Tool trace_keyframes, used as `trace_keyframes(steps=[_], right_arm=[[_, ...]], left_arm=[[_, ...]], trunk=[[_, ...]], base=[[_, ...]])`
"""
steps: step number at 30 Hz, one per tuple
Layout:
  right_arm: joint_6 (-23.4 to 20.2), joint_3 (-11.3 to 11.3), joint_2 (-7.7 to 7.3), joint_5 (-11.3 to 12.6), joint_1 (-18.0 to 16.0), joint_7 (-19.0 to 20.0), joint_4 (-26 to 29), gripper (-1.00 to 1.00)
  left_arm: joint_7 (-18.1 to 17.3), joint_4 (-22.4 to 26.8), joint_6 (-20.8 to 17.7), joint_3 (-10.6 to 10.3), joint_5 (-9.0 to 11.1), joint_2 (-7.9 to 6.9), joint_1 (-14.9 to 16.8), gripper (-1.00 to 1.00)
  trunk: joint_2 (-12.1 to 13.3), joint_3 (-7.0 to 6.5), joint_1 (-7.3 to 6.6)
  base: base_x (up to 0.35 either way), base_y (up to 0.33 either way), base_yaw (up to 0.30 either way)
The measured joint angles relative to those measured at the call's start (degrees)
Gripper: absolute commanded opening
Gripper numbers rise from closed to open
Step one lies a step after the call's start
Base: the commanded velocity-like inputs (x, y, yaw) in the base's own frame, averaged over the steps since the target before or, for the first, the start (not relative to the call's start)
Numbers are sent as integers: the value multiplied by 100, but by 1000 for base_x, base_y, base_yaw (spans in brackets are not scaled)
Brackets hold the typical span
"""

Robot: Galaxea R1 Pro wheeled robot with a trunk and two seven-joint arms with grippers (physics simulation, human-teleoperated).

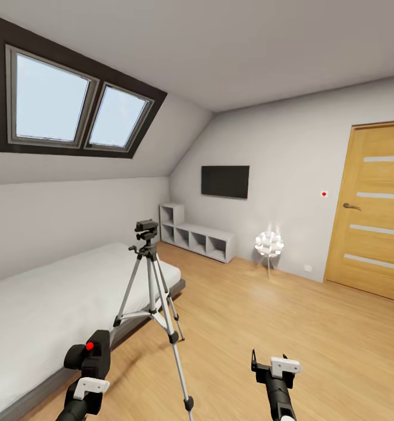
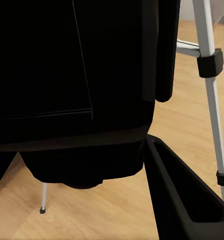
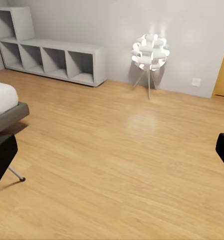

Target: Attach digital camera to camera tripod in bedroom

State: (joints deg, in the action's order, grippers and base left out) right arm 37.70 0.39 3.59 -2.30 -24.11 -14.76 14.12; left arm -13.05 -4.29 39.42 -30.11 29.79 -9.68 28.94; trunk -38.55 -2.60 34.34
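At the far left of the head view the grey bed (image 1: 51,304) runs under the skylight (image 1: 74,108), and low beside it the left gripper (image 1: 87,374) is clenched on the digital camera (image 1: 94,351), its red button facing up; in the left wrist view the camera's black body (image 2: 72,90) blocks most of the frame, with one dark finger (image 2: 184,195) alongside it. So the pickup looks done, and mounting is what remains: the camera is not yet on the camera tripod (image 1: 153,292), which stands on the wood floor (image 1: 267,327) just right of the bed, its black head (image 1: 146,229) bare of the task camera and well above the held camera. The tripod is near, up and to the right of the left gripper; raising the camera to head height is likely next. Further right, the right gripper (image 1: 274,367) hovers released and holding nothing, with a globe floor lamp (image 3: 150,52), cube shelf (image 3: 52,60) and wooden door (image 1: 375,210) beyond.
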Motion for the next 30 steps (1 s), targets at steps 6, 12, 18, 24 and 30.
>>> trace_keyframes(steps=[6,12,18,24,30], right_arm=[[0,0,-1,0,-2,0,0,100],[0,0,0,0,-1,0,0,100],[0,0,0,0,1,0,0,100],[0,0,4,0,-2,-3,0,100],[0,0,1,0,1,-8,0,100]], left_arm=[[0,0,0,-1,-1,1,0,-100],[0,0,0,0,-1,-1,0,-100],[0,0,0,-1,-1,-1,0,-100],[0,0,0,-1,-1,-1,0,-100],[0,0,0,-1,-1,-1,0,-100]], trunk=[[241,-108,-132],[482,-216,-264],[723,-324,-396],[963,-432,-528],[1204,-540,-659]], base=[[0,0,0],[0,0,0],[0,0,0],[0,0,0],[0,0,0]])
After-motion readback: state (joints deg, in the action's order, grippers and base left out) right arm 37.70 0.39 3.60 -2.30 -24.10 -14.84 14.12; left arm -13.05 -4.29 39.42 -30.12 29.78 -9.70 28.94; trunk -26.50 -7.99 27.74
